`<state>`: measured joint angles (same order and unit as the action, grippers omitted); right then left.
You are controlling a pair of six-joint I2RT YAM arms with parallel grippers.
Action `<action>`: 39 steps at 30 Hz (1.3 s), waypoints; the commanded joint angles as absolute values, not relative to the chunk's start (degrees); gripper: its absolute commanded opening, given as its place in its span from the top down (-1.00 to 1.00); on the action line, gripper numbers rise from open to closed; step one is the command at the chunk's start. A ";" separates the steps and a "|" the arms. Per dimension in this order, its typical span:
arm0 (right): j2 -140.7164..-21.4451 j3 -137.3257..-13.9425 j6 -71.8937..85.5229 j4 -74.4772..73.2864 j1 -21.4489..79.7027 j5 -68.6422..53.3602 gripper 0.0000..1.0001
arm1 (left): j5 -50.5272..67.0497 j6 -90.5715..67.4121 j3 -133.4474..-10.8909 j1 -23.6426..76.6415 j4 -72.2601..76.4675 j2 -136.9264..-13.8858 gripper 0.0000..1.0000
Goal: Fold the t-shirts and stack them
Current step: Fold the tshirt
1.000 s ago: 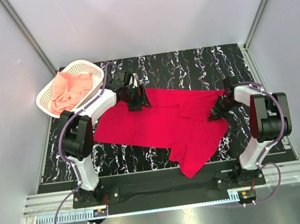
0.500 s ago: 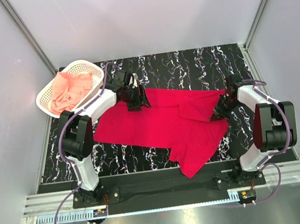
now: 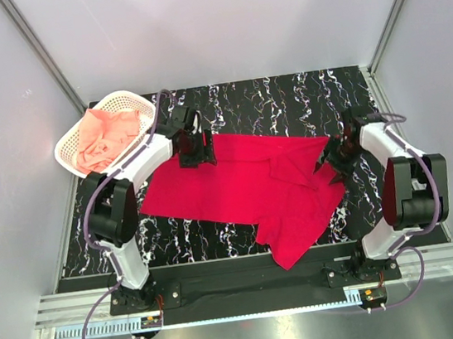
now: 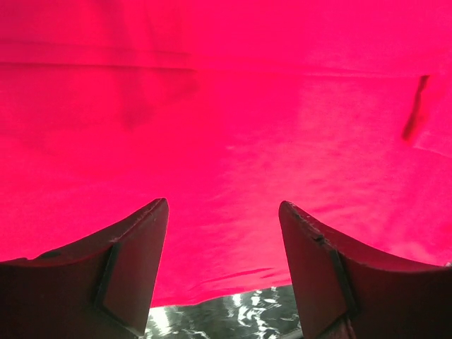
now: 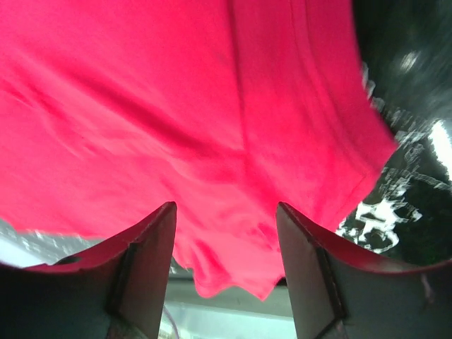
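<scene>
The crimson red t-shirt (image 3: 246, 188) lies spread across the black marbled mat, with one part folded over near its right side. The salmon-pink t-shirt (image 3: 103, 135) sits crumpled in the white basket. My left gripper (image 3: 192, 150) is open over the red shirt's far left edge. In the left wrist view the left gripper (image 4: 223, 205) holds nothing, and red cloth (image 4: 226, 106) fills the view beyond it. My right gripper (image 3: 331, 160) is open at the shirt's right edge. In the right wrist view the right gripper (image 5: 226, 206) is empty, with the red shirt below its fingers.
The white lattice basket (image 3: 70, 145) stands at the mat's far left corner. Bare marbled mat (image 3: 284, 99) lies behind the shirt and shows under the left fingers (image 4: 226, 314). Grey walls close in on three sides.
My right gripper has opened and let go of the red shirt's right edge. My left gripper has opened wider and shifted slightly left.
</scene>
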<state>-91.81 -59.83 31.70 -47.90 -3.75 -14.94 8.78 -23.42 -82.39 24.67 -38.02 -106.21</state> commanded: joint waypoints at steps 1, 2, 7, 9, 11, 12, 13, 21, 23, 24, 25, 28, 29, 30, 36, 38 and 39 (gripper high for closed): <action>-94.02 -66.44 34.71 -47.29 -3.69 -6.87 -0.31 | 1.32 -21.44 -80.26 24.26 -38.68 -100.81 -0.38; -95.35 -67.32 35.59 -46.68 -3.69 -6.07 -0.31 | 0.19 -21.79 -79.11 24.26 -38.41 -100.72 -0.36; -104.83 -73.65 39.37 -46.84 -3.43 -2.55 -0.36 | -8.24 -23.90 -81.82 24.08 -44.89 -106.33 -0.36; -106.08 -74.70 40.43 -46.41 -2.73 -1.06 -0.37 | -9.75 -24.26 -83.92 24.08 -47.01 -108.27 -0.39; -107.92 -76.02 40.34 -45.79 -2.11 -0.27 -0.38 | -11.07 -24.35 -84.81 24.00 -47.55 -110.82 -0.40; -108.63 -76.46 39.99 -45.44 -1.76 2.00 -0.38 | -11.25 -24.35 -85.68 23.91 -47.29 -111.61 -0.40; -110.20 -76.90 39.64 -45.27 -1.76 2.63 -0.39 | -11.51 -24.52 -86.48 23.91 -47.37 -113.45 -0.41; -121.88 -87.44 32.00 -44.04 -1.76 9.49 -0.42 | -9.06 -24.43 -97.11 23.20 -47.90 -124.88 -0.41; -124.96 -93.32 29.46 -44.29 -1.76 9.40 -0.42 | -6.86 -25.13 -101.41 22.42 -47.99 -128.30 -0.41; -128.20 -95.78 28.75 -45.86 -1.84 9.49 -0.43 | -5.99 -25.57 -102.90 22.15 -48.34 -129.45 -0.41; -129.62 -100.33 27.17 -46.23 -1.85 9.41 -0.43 | -4.24 -26.36 -104.92 21.54 -48.51 -130.77 -0.42; -134.46 -109.20 25.14 -47.37 -1.84 8.79 -0.43 | -2.90 -26.89 -111.17 21.10 -49.13 -134.38 -0.42; -135.60 -111.34 23.92 -47.90 -1.85 8.18 -0.43 | -2.81 -26.89 -114.40 20.92 -49.83 -134.99 -0.43; -137.62 -113.53 23.12 -48.16 -1.85 7.13 -0.44 | -2.73 -26.81 -115.74 20.83 -50.09 -136.04 -0.44; -143.61 -133.22 19.16 -58.07 -1.85 5.88 -0.48 | -4.83 -24.44 -117.34 19.95 -50.71 -133.60 -0.56; -143.35 -139.90 18.72 -62.82 -1.76 9.47 -0.57 | -4.84 -24.17 -115.50 19.95 -50.98 -130.09 -0.58; -141.17 -140.62 18.46 -65.71 -1.84 10.45 -0.63 | -4.49 -24.26 -113.84 19.95 -50.80 -128.16 -0.59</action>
